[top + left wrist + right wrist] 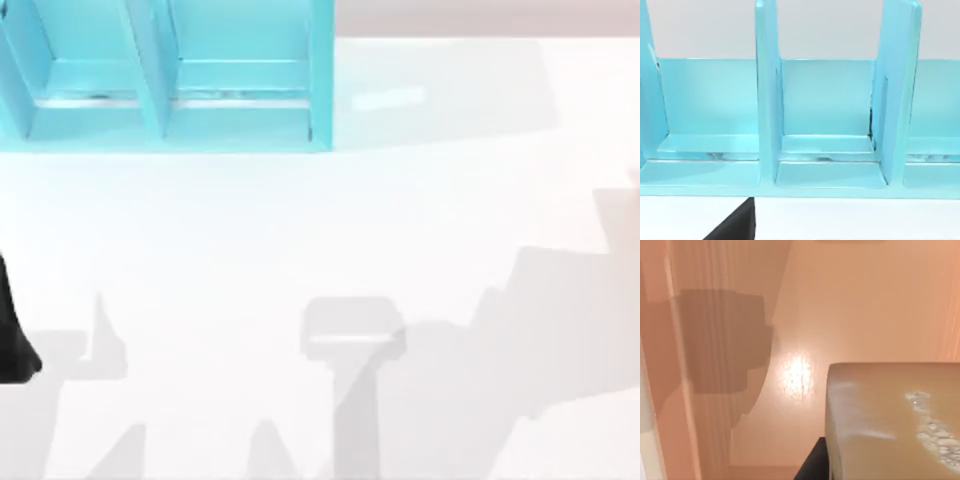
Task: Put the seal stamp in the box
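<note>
Your seal stamp [880, 410] sits right up against the right wrist camera, a tan block with a whitish carved patch [935, 440] on the face turned to the lens. Smooth orange-tan surfaces [850, 300] rise behind and beside it (whether these are box walls, you cannot tell). A dark piece [812, 462] touches the block's lower edge. You cannot tell if the right gripper is spread or pinching the block.

From above, a cyan divided rack [150, 70] stands at 11 o'clock on the white table [400, 220]. Your left arm [12, 330] shows at 8 o'clock, and its wrist camera faces the rack's compartments [767, 100]. The left gripper's state cannot be told either.
</note>
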Available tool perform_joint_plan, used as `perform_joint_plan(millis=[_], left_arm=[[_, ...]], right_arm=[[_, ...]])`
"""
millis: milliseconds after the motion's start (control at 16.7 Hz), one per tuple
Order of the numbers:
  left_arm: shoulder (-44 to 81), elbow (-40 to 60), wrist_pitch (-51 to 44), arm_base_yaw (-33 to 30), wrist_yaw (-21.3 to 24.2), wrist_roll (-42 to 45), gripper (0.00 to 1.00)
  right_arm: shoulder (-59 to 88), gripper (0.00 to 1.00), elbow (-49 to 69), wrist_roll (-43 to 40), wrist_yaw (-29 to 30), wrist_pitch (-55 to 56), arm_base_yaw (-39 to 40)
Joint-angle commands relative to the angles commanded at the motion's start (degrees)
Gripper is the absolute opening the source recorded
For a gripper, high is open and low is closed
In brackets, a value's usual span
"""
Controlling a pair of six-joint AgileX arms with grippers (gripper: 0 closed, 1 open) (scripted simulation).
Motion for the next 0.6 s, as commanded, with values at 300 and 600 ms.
perform_joint_plan(millis=[300, 600], left_arm=[[0.0, 0.0, 0.0, 0.0, 0.0, 0.0, 1.0], [0.0, 0.0, 0.0, 0.0, 0.0, 0.0, 1.0]], right_arm=[[-0.51, 0.0, -0.76, -0.79, 0.03, 0.12, -0.74], [-0.57, 0.0, -6.65, -0.54, 0.02, 6.27, -0.9]])
